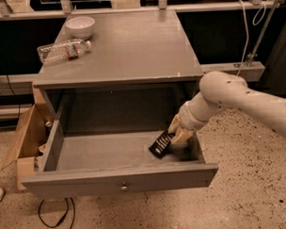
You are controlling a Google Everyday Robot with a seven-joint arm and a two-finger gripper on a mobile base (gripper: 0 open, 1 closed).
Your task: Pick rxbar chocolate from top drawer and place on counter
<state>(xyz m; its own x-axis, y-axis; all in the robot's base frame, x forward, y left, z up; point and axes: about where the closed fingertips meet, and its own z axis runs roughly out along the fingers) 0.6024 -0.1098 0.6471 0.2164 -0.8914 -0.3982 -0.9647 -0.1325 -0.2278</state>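
Note:
The top drawer [121, 179] is pulled wide open, its round knob at the front. The rxbar chocolate [159, 144], a small black wrapper with pale lettering, is in the drawer's right part, tilted with its upper end at my gripper. My gripper [174, 134] reaches down into the drawer's right side from the white arm and is shut on the bar's upper end. The bar's lower end is at or just above the drawer floor. The grey counter [131, 55] lies above and behind the drawer.
A clear plastic water bottle [63, 49] lies on the counter's left side, with a white bowl [80, 26] behind it. A cardboard box [21, 144] stands on the floor left of the drawer. A black cable [52, 216] loops under the drawer's front.

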